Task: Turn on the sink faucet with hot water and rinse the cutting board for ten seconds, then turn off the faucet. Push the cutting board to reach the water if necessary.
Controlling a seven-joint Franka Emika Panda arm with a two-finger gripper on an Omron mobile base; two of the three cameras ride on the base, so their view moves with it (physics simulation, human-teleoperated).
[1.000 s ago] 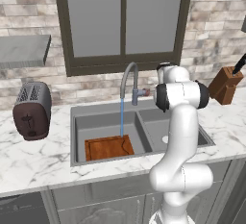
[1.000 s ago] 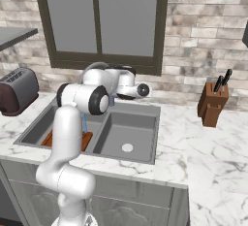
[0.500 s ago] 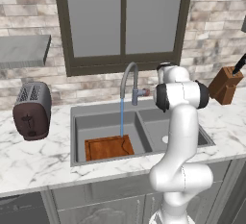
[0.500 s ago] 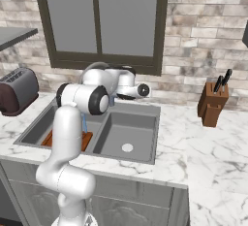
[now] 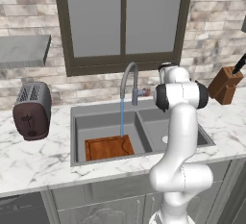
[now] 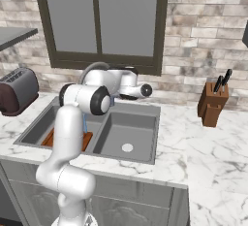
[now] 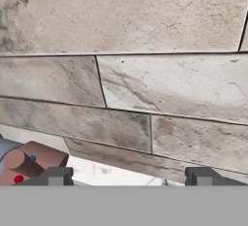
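In the left base view almost nothing has changed from a moment ago: the water (image 5: 121,118) runs as before, a thin pale-blue line from the arched spout onto the cutting board (image 5: 109,147), so the rinse looks under way and shutting off is still to come. At far left sits a rounded dark toaster (image 5: 31,109) on veined white marble. The board, flat reddish-brown wood with a darker groove, lies in the left basin of the grey sink (image 5: 144,117), lower centre. The sink faucet (image 5: 129,81) is smooth grey metal. In the hand view the gripper (image 7: 130,176) stands wide apart, holding nothing, the reddish lever (image 7: 30,163) at lower left
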